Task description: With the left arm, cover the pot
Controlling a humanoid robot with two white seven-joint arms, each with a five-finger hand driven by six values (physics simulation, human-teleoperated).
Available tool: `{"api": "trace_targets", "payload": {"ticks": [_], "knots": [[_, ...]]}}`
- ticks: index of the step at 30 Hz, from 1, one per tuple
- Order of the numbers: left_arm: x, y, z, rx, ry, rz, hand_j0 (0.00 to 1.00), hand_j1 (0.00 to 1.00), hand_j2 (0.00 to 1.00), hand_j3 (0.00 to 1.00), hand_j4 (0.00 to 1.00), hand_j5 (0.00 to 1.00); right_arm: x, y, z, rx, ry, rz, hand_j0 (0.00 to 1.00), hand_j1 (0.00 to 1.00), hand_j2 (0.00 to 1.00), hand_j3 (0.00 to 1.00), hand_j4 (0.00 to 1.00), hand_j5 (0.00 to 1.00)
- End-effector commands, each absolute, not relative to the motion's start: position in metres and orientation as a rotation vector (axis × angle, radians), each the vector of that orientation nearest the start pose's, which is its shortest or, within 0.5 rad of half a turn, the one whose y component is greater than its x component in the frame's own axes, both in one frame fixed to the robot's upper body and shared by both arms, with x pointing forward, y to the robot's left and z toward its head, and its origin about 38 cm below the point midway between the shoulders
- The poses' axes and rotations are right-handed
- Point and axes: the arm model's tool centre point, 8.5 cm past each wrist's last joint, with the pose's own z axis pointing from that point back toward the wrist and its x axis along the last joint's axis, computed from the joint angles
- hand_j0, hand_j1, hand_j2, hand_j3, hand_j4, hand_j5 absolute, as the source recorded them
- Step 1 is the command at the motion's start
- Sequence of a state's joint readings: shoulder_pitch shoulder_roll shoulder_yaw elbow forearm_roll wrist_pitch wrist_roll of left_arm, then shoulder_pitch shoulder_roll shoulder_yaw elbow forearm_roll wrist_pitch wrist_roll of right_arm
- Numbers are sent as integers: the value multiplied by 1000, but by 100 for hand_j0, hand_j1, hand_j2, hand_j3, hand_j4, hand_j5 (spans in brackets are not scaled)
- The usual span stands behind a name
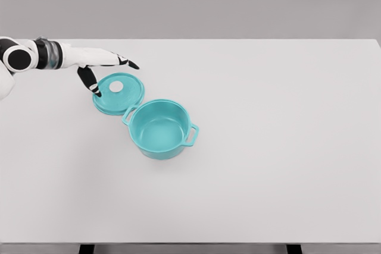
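Pot (160, 130) uncovered; lid (118, 93) touching its far-left rim; left hand (95, 63) fingers (90, 80) spread, empty, at lid's left edge.

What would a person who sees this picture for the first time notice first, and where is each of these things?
The eye goes first to the open teal pot, standing just left of the middle of the white table, with nothing inside it. Just behind it on the left lies its teal lid, whose edge meets the pot's rim. The left hand reaches in from the left edge, fingers spread, thumb pointing down at the lid's left edge without grasping it.
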State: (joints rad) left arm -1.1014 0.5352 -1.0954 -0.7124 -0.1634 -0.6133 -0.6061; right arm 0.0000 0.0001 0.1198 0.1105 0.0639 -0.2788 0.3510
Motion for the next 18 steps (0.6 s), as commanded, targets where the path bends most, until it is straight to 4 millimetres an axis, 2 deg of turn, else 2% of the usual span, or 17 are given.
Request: {"api": "trace_targets", "payload": {"ticks": [1,9,18], "knots": [[541,292,186,236,-1100,-1961,100,100,100,100,100,100,-15,-241,-254,287,-124,216,100,100,100,100,100,100],[543,286,191,245,-1102,-1983,100,100,100,100,100,100,-15,-242,-254,285,-125,216,100,100,100,100,100,100],[545,276,186,271,-1062,-2039,100,100,100,100,100,100,-15,-242,-254,285,-125,216,100,100,100,100,100,100]]}}
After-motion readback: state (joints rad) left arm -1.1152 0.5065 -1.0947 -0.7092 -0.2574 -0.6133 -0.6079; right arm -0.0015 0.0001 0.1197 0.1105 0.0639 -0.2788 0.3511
